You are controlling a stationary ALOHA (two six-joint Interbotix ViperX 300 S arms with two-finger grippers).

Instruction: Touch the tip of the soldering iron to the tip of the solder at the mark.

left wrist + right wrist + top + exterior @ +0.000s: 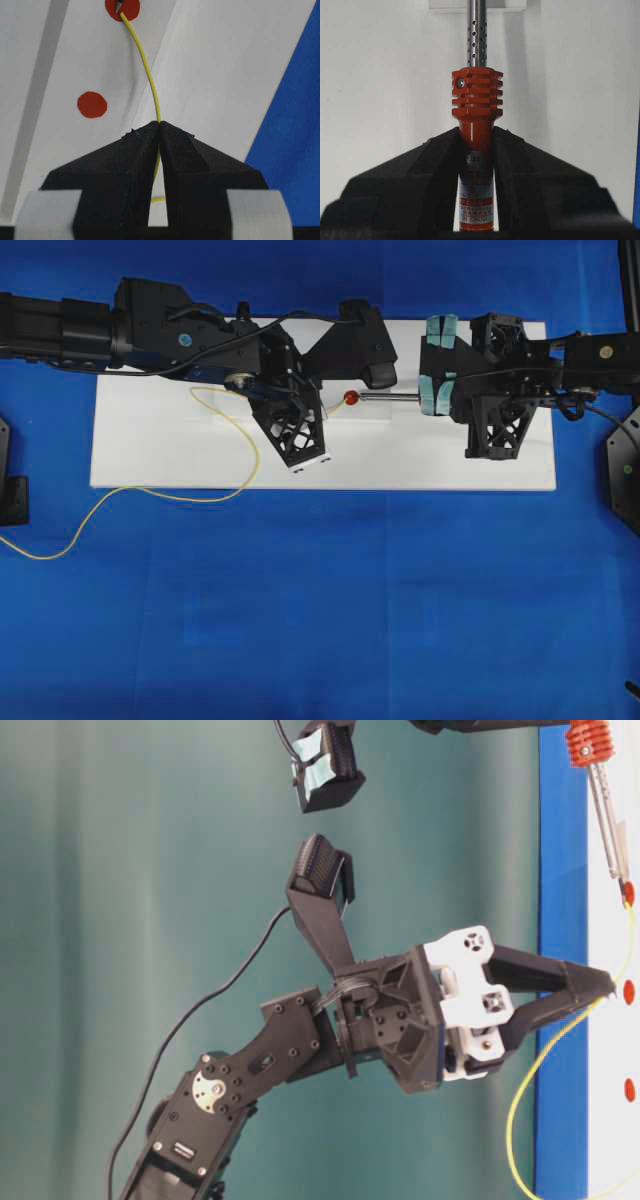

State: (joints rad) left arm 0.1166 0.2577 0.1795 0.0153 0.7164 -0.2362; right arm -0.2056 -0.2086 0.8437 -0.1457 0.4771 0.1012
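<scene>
A: Left gripper [159,125] has its fingers pinched tight on the solder [148,75], whose end sits on a red mark [122,7] on the white board [400,455].

B: And the right gripper [476,137] clamps the soldering iron [476,115] by its handle, dark tip meeting the solder on that mark!

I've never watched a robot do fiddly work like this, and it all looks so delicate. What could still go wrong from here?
Three things, I'd guess:
1. The solder is thin and bowed beyond the left hand, so a nudge could flick its end off the red mark.
2. The iron's tip sits at the mark's edge; a small drift might break contact.
3. The right hand grips the soldering iron far from its tip, so any wobble there grows at the tip.
</scene>
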